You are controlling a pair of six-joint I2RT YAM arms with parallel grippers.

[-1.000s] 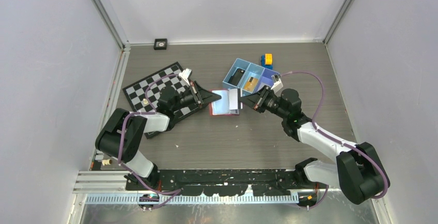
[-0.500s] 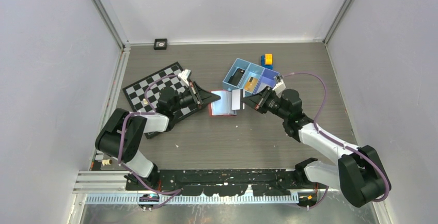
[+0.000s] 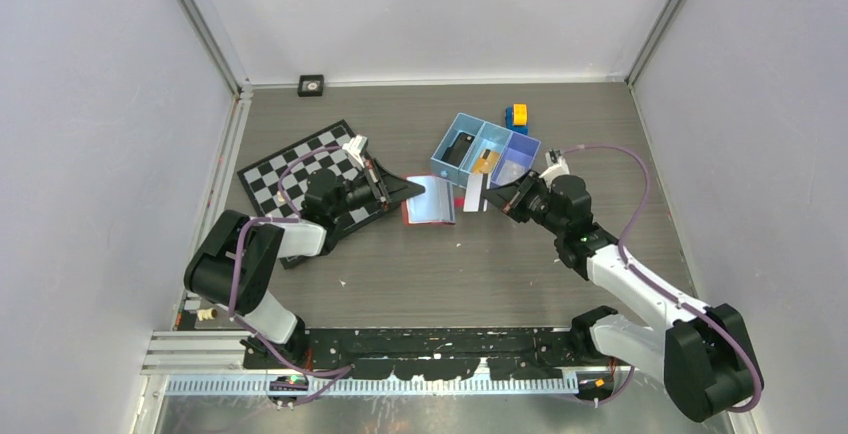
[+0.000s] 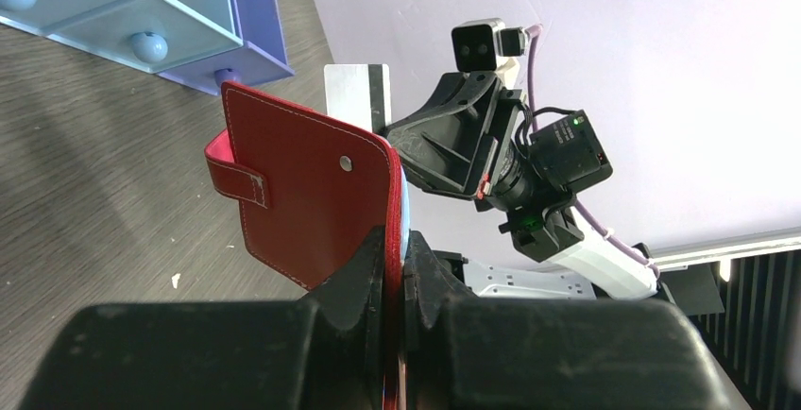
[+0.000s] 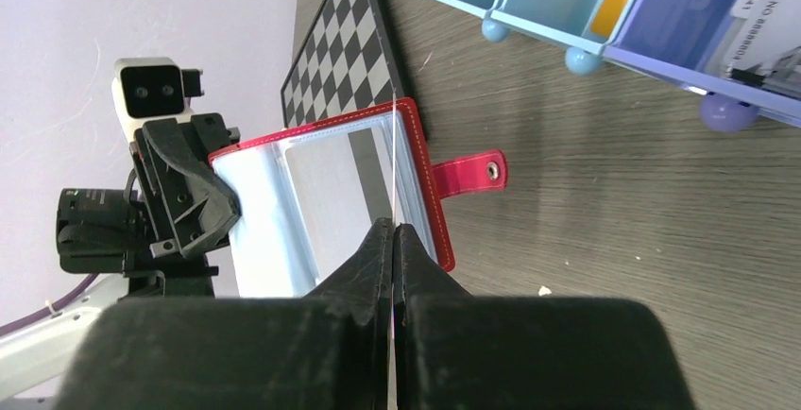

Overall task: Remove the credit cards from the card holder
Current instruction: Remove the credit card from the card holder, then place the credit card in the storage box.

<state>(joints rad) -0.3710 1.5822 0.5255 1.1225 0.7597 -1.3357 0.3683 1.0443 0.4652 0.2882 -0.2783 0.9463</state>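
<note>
As the R gripper (image 3: pixel 492 197) backs off toward the right of the frame, its fingers are pinched tight on a white card (image 3: pixel 476 192). That's the news: a sec ago this card was half in the wallet (image 3: pixel 428 201), now it's fully out, w/ a clear gap btw the two. L gripper (image 3: pixel 406 190) hasn't budged, fingers clamped on the wallet's red cover at mid-frame. It holds the wallet open and on edge well above the table (image 3: pixel 450 274), snap tab (image 5: pixel 469 172) hanging loose.

So one more card is freed. From the R wrist cam a white card w/ a dark grey stripe still shows in a pale blue pocket, tho I can't see into every slot, so the freed one isn't the last. Next job, I'd say, is dropping it in the blue tray (image 3: pixel 441 154), just beyond, upper centre. Tray already has a dark card (image 3: pixel 460 147) in its left bin and an orange-gold card (image 3: pixel 486 161) in the middle bin.

Writing? The white card shows a black stripe on its face, no text legible. A printed slip (image 5: pixel 767 13) in the tray's purple bin carries a row of digits, mostly zeros, cropped at the frame edge, so I can't read it whole. No brand seen on the wallet. Past the tray sits a yellow-and-blue block (image 3: pixel 517 117); chessboard (image 3: pixel 300 164) upper left.
</note>
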